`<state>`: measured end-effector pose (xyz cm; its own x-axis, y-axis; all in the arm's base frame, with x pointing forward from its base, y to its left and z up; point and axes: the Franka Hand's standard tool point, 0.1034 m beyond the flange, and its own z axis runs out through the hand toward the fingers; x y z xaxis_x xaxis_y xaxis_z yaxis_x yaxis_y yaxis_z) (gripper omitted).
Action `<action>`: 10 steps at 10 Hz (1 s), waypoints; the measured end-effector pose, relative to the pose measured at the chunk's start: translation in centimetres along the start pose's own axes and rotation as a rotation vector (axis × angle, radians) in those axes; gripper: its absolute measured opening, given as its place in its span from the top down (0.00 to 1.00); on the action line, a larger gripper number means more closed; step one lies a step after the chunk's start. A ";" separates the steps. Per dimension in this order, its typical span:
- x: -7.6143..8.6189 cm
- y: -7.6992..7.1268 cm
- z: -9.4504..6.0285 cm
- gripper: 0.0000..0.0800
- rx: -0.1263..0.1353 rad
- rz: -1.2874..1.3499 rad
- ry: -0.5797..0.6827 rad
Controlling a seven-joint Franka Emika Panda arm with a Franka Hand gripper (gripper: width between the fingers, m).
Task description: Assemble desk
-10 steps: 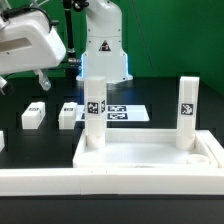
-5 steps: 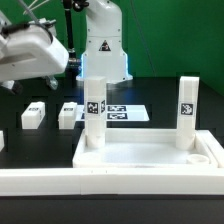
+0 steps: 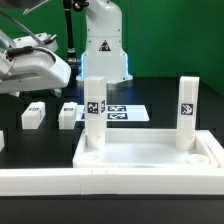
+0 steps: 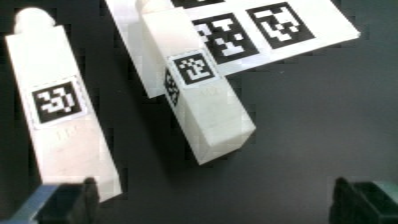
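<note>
**Open gripper hovering over two loose legs**

The gripper (image 3: 36, 72) is hanging released, jaws wide and grasping nothing, above the far part of the worktop (image 3: 160, 88) on the exterior view's left. Two loose legs are lying flat below it, side by side and apart. By that same view they are the left leg (image 3: 33, 115) and the right leg (image 3: 68, 115), and the right leg is lying just beside the marker board (image 3: 122, 112).

The panel (image 3: 150, 160) is sitting nearer the camera and to the right. Two upright legs are standing in its far sockets, one (image 3: 95, 108) at the far left corner and one (image 3: 187, 108) at the far right. No legs are standing at its near corners.

In the wrist view, the line between the fingertips (image 4: 63, 205) is running across the legs' long axes, not along them. The right leg (image 4: 205, 95) is lying almost midway between the fingertips, though slanted. The left leg (image 4: 63, 110) is lying off toward one fingertip.

The right leg is looking like the likelier pick. Moving across to it and tipping the gripper upright before descending, with a slight wrist turn to square the jaws to its slanted sides would probably do. Closing while skewed risks nudging it against the marker board.
</note>
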<state>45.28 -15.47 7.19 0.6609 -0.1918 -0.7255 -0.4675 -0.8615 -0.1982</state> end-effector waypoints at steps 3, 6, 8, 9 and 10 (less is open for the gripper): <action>-0.4 1.0 3.0 0.19 0.004 0.024 -0.047; -0.6 0.9 4.9 0.19 0.003 0.033 -0.085; -0.5 0.1 5.4 0.19 -0.001 0.026 -0.092; -0.5 -0.1 5.6 0.19 -0.002 0.022 -0.094; -0.5 -0.2 5.9 0.19 -0.003 0.020 -0.097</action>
<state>41.58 -12.40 3.68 0.5918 -0.1624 -0.7896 -0.4779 -0.8595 -0.1814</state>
